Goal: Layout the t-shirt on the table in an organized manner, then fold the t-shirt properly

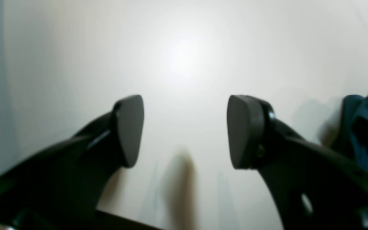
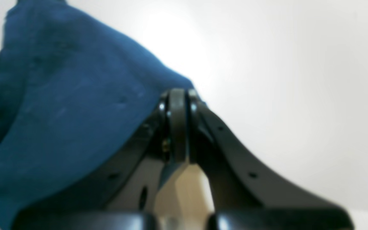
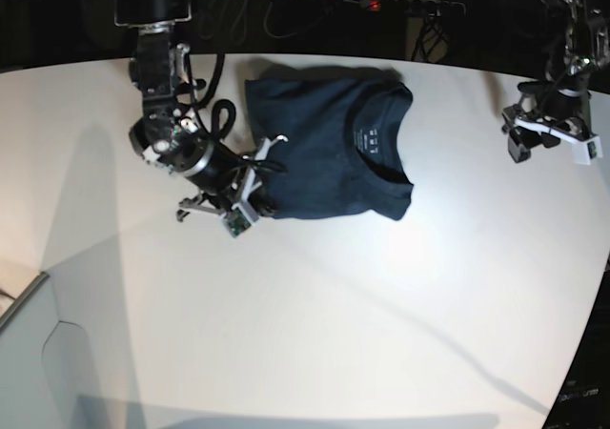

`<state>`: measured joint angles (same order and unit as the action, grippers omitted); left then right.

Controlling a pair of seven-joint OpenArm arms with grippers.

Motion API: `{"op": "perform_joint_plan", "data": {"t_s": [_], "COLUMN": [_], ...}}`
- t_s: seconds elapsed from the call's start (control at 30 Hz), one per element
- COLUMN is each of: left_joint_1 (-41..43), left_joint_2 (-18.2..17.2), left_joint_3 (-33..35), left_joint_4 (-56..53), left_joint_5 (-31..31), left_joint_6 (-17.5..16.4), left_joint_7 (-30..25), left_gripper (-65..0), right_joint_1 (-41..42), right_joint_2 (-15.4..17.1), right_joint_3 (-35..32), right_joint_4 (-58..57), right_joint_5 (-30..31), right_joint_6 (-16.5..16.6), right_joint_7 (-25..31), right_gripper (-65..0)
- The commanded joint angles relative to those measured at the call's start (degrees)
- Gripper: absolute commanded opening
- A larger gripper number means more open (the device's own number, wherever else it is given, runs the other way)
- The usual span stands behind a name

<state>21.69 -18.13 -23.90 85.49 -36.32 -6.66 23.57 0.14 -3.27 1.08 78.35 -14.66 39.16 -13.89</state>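
The dark navy t-shirt [image 3: 324,148] lies bunched at the back middle of the white table [image 3: 315,315], neckline and label facing up. My right gripper [image 3: 259,198] sits at the shirt's front left corner. In the right wrist view its fingers [image 2: 178,121] are pressed together at the edge of the blue t-shirt [image 2: 59,111], so it is shut on the cloth. My left gripper [image 3: 530,143] hovers over bare table well to the right of the shirt. It stands open [image 1: 185,127] with nothing between its pads, and a fold of the t-shirt [image 1: 366,127] shows at that view's right edge.
A grey-white box corner [image 3: 29,353] juts in at the front left. The table's curved edge [image 3: 586,296] runs down the right side. Cables and a power strip [image 3: 410,5] lie behind the table in the dark.
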Motion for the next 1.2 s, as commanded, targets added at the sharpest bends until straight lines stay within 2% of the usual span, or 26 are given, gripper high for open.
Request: {"op": "perform_joint_plan", "data": {"t_s": [0.0,0.1,0.27,0.43,0.6,0.77,0.9,1.17], "left_joint_1": [-0.2,-0.5,-0.6,-0.7,-0.7,-0.7,-0.7,-1.4], "left_joint_2": [-0.9,-0.8,-0.8,-0.8,-0.8,-0.8,-0.8,-0.7], "left_joint_3": [-0.4,-0.4,-0.3,-0.3,-0.4,-0.4,-0.4,-0.1], "left_joint_4": [0.8,0.8,0.8,0.8,0.8,0.8,0.8,0.8], "left_joint_5": [-0.3,-0.4,-0.6,-0.7,-0.7,-0.7,-0.7,-0.7], "left_joint_6": [-0.2,-0.2,-0.2,-0.2,-0.2,-0.2,-0.2,-0.2], "left_joint_7": [-1.2,-1.2,-1.2,-1.2,-1.2,-1.2,-1.2,-1.2], "left_gripper": [-25.1,-25.1,-25.1,-25.1,-25.1,-25.1,-25.1,-25.1], "right_joint_1": [1.0,1.1,-1.6,-3.9,-3.7,-1.2,0.7,1.0], "right_joint_2": [0.2,0.4,-0.1,-2.1,-2.0,-1.4,0.4,0.5], "right_joint_3": [0.8,1.5,1.1,-3.1,-7.8,-7.9,-5.0,-0.8], "right_joint_4": [0.1,0.0,9.6,15.5,10.9,2.6,-2.1,-3.0], "right_joint_5": [0.5,0.5,0.5,0.6,0.4,0.3,0.5,0.4], "right_joint_6": [0.8,0.8,0.8,0.8,0.8,0.8,0.8,0.8], "right_joint_7": [1.3,1.3,1.2,0.8,0.7,1.3,1.3,1.4], "right_gripper": [-65.0,-65.0,-65.0,-65.0,-65.0,-65.0,-65.0,-65.0]}}
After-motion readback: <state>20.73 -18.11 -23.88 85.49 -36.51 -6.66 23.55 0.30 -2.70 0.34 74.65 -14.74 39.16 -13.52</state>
